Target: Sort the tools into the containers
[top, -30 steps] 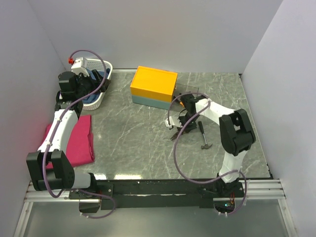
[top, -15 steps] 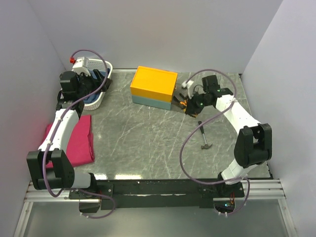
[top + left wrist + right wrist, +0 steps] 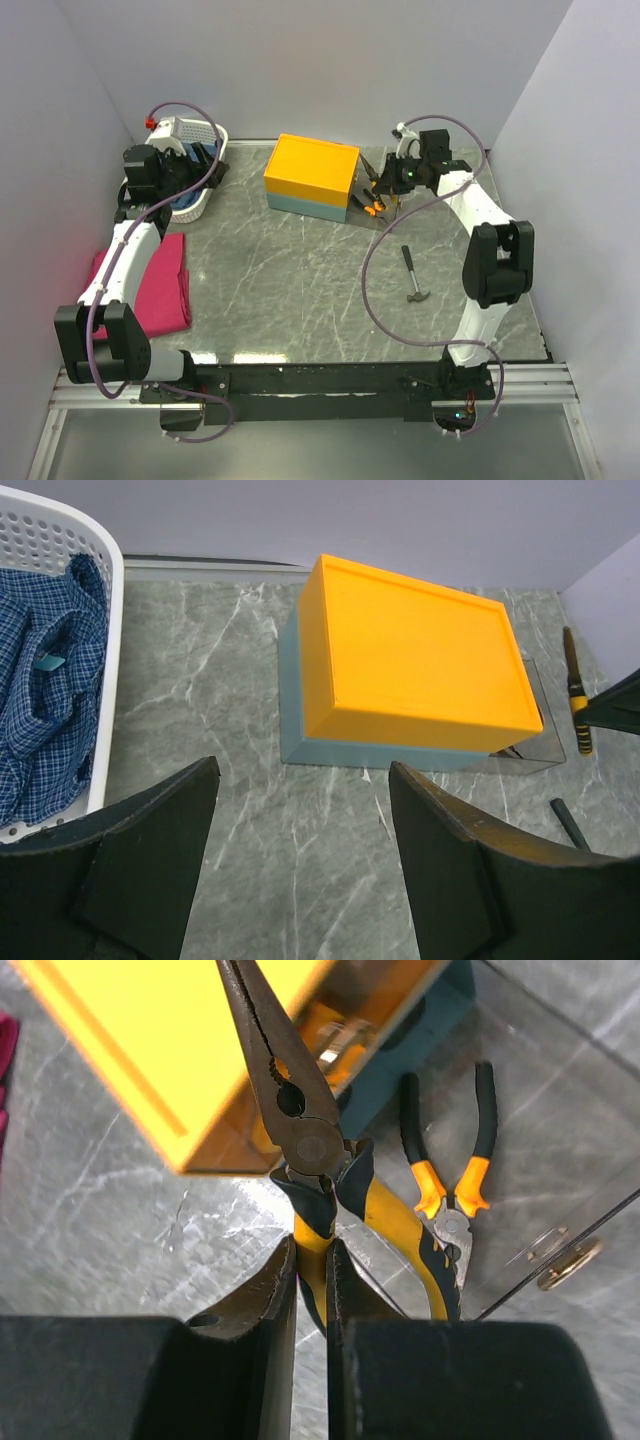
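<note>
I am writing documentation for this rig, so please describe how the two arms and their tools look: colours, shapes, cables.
The left arm and the right arm have white links with bulky black joints. A loose purple cable loops along each. The left tool has broad, dark, wedge-shaped fingers; those of the right tool are dark too.

No text, label, brand, number or sign could be read in any view. The orange box (image 3: pixel 415 655), the white basket (image 3: pixel 60 532) and the pliers (image 3: pixel 312 1145) showed only plain surfaces, without legible markings.
</note>
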### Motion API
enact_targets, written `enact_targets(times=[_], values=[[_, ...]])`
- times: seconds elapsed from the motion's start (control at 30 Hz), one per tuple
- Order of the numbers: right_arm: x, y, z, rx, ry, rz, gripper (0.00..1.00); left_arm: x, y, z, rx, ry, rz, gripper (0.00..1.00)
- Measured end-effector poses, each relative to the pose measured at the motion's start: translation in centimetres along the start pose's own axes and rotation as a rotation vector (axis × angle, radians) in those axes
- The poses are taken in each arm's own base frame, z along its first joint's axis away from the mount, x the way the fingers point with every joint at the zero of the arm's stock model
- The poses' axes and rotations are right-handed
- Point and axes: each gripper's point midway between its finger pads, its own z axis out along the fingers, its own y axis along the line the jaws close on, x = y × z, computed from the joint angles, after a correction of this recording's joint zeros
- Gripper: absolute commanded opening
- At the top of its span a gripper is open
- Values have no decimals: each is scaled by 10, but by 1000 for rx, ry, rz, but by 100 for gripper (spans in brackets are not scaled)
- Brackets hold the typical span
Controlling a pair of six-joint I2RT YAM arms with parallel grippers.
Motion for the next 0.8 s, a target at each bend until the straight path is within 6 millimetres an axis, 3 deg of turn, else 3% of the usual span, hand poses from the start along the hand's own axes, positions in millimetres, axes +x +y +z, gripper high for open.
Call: enact_targets(times=[0.27,0.5,0.6,0.7,0.8], values=[[19,-25,26,11,38,197,0,1,1,0,-3,10,16,75],[30,-34,41,9,61,229,49,-7,1,4,-1,6,32,76],[31,-35,41,9,68,213,54,-4,-1,8,5,16,36,76],[24,-35,37,9,52,186,50,2,-3,14,15,33,43,76],[17,-39,27,29,25,190,27,12,0,21,12,55,43,76]])
